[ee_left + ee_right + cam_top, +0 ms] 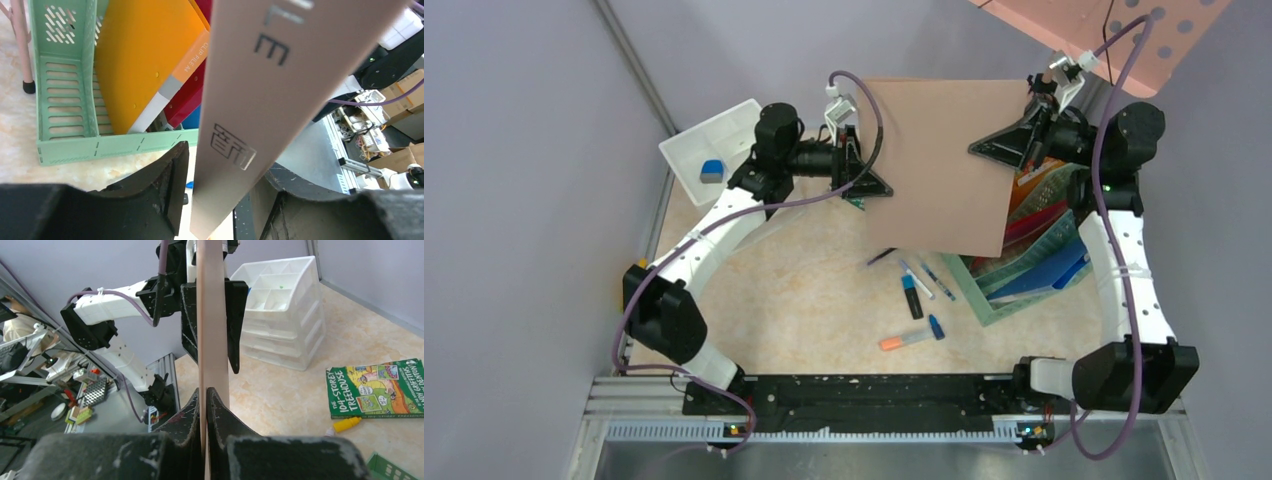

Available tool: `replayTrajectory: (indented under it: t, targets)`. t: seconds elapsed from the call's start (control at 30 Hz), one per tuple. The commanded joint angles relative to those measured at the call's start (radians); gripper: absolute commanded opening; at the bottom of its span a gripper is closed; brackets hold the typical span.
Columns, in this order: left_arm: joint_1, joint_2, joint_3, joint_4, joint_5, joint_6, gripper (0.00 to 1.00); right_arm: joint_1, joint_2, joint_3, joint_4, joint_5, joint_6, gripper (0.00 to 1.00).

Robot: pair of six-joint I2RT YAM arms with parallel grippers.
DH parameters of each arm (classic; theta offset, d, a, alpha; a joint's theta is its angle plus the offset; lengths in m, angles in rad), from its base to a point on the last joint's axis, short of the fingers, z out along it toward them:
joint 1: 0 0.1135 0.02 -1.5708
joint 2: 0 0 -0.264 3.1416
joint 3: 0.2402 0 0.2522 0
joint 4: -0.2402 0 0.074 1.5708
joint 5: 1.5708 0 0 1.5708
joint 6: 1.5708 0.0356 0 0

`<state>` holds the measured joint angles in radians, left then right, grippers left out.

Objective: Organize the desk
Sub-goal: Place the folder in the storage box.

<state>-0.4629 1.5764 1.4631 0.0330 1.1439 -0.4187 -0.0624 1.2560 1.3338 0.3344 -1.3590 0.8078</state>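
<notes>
Folder (pixel 934 160) hides rear desk (pixel 804 300) — right tool (pixel 206 395) clamped.

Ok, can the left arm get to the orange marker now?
Probably not yet: left gripper straddles the folder, which the right gripper clamps. Backed off, the way to the marker looks free.

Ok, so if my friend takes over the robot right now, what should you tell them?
Left claw: open, jaws standing loosely either side of the brown folder, which is up in the air.
Right claw: shut on the folder's other edge.
Things: green file rack on the right of the desk, holding coloured folders; pens and markers loose on the desk; white drawer unit back left.
Done: folder lifted.
Left: probably slot it into the rack, then tidy the pens.
</notes>
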Motion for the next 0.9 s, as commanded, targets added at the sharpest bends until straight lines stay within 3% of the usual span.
replayTrajectory:
  t: [0.0, 0.13, 0.2, 0.47, 0.53, 0.6, 0.7, 0.87]
  targets:
    - [0.007, -0.046, -0.012, 0.212, 0.029, -0.097, 0.5, -0.009, 0.01, -0.01, 0.108, 0.025, 0.069, 0.0]
    - [0.006, -0.018, 0.002, 0.345, 0.031, -0.214, 0.51, -0.008, 0.011, -0.038, 0.145, 0.031, 0.092, 0.0]
    - [0.005, -0.006, 0.012, 0.393, 0.035, -0.256, 0.46, -0.008, 0.01, -0.046, 0.147, 0.032, 0.093, 0.0]
    - [0.005, -0.011, -0.02, 0.411, 0.041, -0.264, 0.36, -0.017, 0.011, -0.053, 0.183, 0.04, 0.129, 0.0]
    - [0.005, -0.015, -0.027, 0.413, 0.043, -0.267, 0.23, -0.017, 0.014, -0.065, 0.201, 0.044, 0.141, 0.0]
    - [0.005, -0.019, -0.028, 0.424, 0.047, -0.278, 0.0, -0.019, 0.017, -0.077, 0.213, 0.045, 0.148, 0.0]
    - [0.005, -0.028, -0.029, 0.436, 0.034, -0.289, 0.0, -0.022, 0.012, -0.092, 0.201, 0.051, 0.142, 0.0]
    - [0.018, -0.04, -0.004, 0.396, -0.011, -0.263, 0.0, -0.061, 0.0, -0.081, 0.124, 0.052, 0.106, 0.31]
